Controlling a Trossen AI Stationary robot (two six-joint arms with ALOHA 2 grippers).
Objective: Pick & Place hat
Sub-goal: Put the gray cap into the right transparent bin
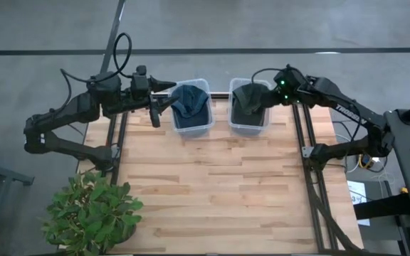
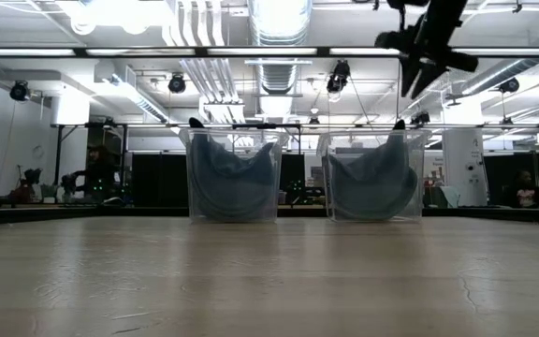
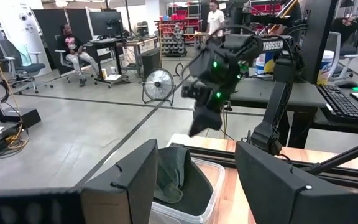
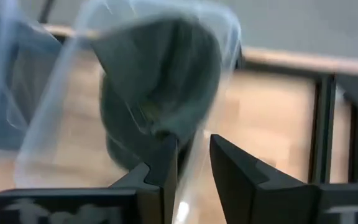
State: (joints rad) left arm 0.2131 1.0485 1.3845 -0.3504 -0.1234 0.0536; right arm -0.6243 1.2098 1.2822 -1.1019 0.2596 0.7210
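Two clear bins stand at the table's far edge. The left bin (image 1: 191, 133) holds a blue hat (image 1: 189, 103), also seen in the low view (image 2: 232, 183). The right bin (image 1: 246, 130) holds a dark grey-green hat (image 1: 246, 108) (image 4: 160, 81), slumped against the bin's walls (image 2: 372, 183). My right gripper (image 1: 263, 99) (image 4: 194, 155) hangs well above the right bin (image 2: 412, 82), fingers a little apart, with nothing between them. My left gripper (image 1: 162, 99) (image 3: 194, 186) is half open at the left bin's left rim, above the blue hat (image 3: 169, 171), touching nothing.
A potted plant (image 1: 91, 213) sits at the table's near left corner. Black frame rails (image 1: 312, 185) run along both table sides. The wooden top (image 1: 212, 192) in front of the bins is bare. People sit and stand in the room behind (image 3: 73, 43).
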